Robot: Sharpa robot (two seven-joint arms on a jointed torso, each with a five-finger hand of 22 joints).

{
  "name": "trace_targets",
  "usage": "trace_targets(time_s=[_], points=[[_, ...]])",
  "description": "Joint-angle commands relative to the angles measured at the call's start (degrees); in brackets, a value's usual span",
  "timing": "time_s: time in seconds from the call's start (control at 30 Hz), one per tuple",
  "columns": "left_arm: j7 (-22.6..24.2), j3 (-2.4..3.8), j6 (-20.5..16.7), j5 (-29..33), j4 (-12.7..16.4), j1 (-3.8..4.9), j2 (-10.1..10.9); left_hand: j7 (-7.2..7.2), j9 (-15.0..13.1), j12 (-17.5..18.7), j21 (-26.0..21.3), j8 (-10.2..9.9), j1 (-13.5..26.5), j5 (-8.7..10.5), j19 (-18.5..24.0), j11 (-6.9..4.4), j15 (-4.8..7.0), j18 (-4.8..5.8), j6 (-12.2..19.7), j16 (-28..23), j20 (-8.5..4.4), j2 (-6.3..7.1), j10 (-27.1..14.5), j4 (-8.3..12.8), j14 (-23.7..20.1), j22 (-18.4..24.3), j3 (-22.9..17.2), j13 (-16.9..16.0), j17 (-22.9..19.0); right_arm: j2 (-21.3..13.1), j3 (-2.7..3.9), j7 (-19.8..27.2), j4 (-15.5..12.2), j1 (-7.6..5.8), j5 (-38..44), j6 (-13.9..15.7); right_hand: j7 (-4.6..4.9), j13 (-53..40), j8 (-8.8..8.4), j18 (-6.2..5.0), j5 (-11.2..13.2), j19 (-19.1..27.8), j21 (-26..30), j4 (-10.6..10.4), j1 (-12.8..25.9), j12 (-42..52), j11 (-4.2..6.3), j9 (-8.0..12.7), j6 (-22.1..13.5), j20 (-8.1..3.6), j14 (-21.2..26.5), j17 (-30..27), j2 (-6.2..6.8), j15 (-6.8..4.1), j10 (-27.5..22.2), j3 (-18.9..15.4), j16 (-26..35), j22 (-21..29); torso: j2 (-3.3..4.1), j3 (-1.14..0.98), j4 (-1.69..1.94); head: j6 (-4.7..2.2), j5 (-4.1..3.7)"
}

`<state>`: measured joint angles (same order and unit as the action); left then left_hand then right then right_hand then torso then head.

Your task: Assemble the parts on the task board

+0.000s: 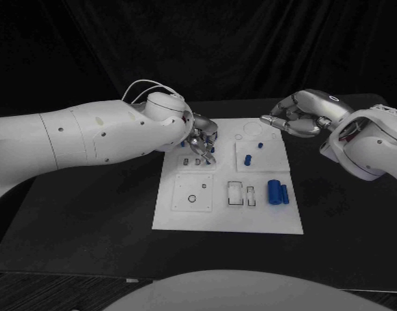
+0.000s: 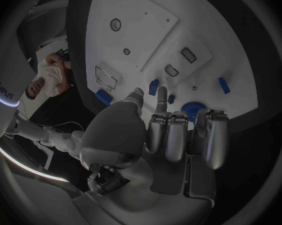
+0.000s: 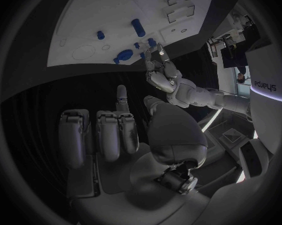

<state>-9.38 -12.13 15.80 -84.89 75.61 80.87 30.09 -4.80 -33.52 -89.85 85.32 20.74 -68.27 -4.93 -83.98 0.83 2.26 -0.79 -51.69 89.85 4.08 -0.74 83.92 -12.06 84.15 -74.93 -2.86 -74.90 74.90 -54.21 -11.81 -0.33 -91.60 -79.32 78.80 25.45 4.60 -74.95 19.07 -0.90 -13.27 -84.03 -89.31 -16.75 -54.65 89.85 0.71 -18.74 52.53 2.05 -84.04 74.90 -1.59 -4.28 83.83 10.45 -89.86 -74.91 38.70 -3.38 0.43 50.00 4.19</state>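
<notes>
The white task board (image 1: 226, 217) lies mid-table. My left hand (image 1: 202, 139) reaches down onto its far left part. In the left wrist view the left hand (image 2: 166, 135) has most fingers folded, while the thumb and one finger flank a small blue part (image 2: 153, 87); I cannot tell whether they pinch it. Two blue cylinders (image 1: 277, 192) lie side by side at the board's right edge, and a blue peg (image 1: 248, 159) sits further in. My right hand (image 1: 297, 116) hovers off the board's far right corner, fingers curled in with nothing in them (image 3: 116, 135).
The board has a square panel with a ring (image 1: 192, 193) and rectangular slots (image 1: 239, 193) in its near half. More blue parts (image 2: 192, 107) lie by the far edge. Bare black table (image 1: 86, 214) stretches on both sides.
</notes>
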Motion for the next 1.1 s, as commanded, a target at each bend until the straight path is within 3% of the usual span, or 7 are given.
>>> trace_targets(time_s=[0.03,0.27,0.37,0.5,0.53,1.1], points=[[0.56,0.06,1.05,0.0,0.03,-0.17,-0.12,0.14,-0.34,-0.15,0.09,0.36,-0.67,-0.9,-2.72,-0.41,0.31,-0.54,0.4,0.15,-0.2,-0.15,6.08,0.6,5.85,-12.54,-0.04,-15.1,15.1,0.1,0.04,-1.02,0.05,0.18,0.04,-0.56,-0.24,-15.05,0.37,0.62,0.31,-5.4,0.3,0.0,0.54,0.15,-0.41,-0.12,0.28,0.52,-5.96,15.1,-0.07,0.52,6.17,0.27,-0.14,-14.72,-0.01,-0.02,0.01,0.0,-0.03],[0.61,0.06,1.07,0.0,-0.06,-0.3,-0.21,0.19,-1.3,-0.15,0.04,0.21,-1.46,-4.74,-2.73,-0.48,0.39,-0.54,1.05,0.15,-0.28,-0.51,6.08,1.42,5.85,-12.6,-0.49,-15.1,15.1,0.14,0.04,-1.07,0.08,0.26,0.04,-0.77,-0.25,-15.05,0.48,0.6,0.3,-5.37,0.36,0.01,0.53,0.15,-0.43,-0.19,0.31,0.53,-5.96,15.1,-0.12,0.54,6.17,0.31,-0.14,-14.69,0.01,0.0,0.0,0.0,0.0],[0.62,0.06,1.12,0.0,-0.16,-0.36,-0.25,0.31,-1.76,-0.15,-0.01,0.01,-2.14,-9.0,-2.74,-0.58,0.47,-0.54,1.11,0.15,-0.35,-0.58,6.08,2.09,5.85,-12.64,-1.1,-15.1,15.1,0.15,0.04,-1.11,0.08,0.3,0.04,-0.87,-0.26,-15.05,0.57,0.58,0.29,-5.33,0.42,0.02,0.52,0.15,-0.45,-0.26,0.34,0.55,-5.96,15.1,-0.17,0.55,6.17,0.35,-0.14,-14.67,0.0,0.0,0.0,0.0,-0.05],[0.68,0.06,1.29,0.0,-0.25,-0.43,-0.3,0.38,-2.04,-0.15,-0.07,-0.16,-2.42,-11.31,-2.73,-0.65,0.52,-0.55,1.05,0.15,-0.4,-0.52,6.08,2.46,5.85,-12.66,-1.56,-15.1,15.1,0.19,0.04,-1.17,0.09,0.34,0.04,-1.02,-0.29,-15.05,0.79,0.55,0.23,-5.27,0.53,0.03,0.49,0.15,-0.48,-0.4,0.45,0.57,-5.96,15.1,-0.23,0.58,6.17,0.42,-0.14,-14.63,0.02,-0.01,0.0,0.0,-0.02],[0.71,0.06,1.31,0.0,-0.28,-0.46,-0.33,0.46,-2.2,-0.15,-0.05,-0.29,-2.82,-13.58,-2.76,-0.71,0.59,-0.54,1.02,0.15,-0.46,-0.54,6.08,2.84,5.85,-12.7,-2.1,-15.1,15.1,0.22,0.04,-1.18,0.11,0.36,0.04,-1.06,-0.29,-15.05,0.79,0.55,0.23,-5.27,0.53,0.03,0.49,0.15,-0.48,-0.4,0.45,0.57,-5.96,15.1,-0.23,0.58,6.17,0.42,-0.14,-14.63,0.01,-0.02,0.0,0.0,-0.02],[0.98,0.06,1.14,0.0,-0.69,-0.75,-0.68,0.44,-2.25,-0.15,-0.1,-0.45,-2.91,-13.99,-2.74,-0.73,0.61,-0.55,1.13,0.15,-0.47,-0.54,6.08,2.97,5.85,-12.69,-2.37,-15.1,15.1,0.29,0.04,-1.5,0.16,0.44,0.04,-1.66,-0.38,-15.05,1.6,0.5,-0.17,-5.16,0.7,0.07,0.27,0.15,-0.54,-0.93,0.87,0.66,-5.96,15.1,-0.35,0.64,6.17,0.68,-0.14,-14.56,0.0,-0.02,0.01,0.0,0.0]])
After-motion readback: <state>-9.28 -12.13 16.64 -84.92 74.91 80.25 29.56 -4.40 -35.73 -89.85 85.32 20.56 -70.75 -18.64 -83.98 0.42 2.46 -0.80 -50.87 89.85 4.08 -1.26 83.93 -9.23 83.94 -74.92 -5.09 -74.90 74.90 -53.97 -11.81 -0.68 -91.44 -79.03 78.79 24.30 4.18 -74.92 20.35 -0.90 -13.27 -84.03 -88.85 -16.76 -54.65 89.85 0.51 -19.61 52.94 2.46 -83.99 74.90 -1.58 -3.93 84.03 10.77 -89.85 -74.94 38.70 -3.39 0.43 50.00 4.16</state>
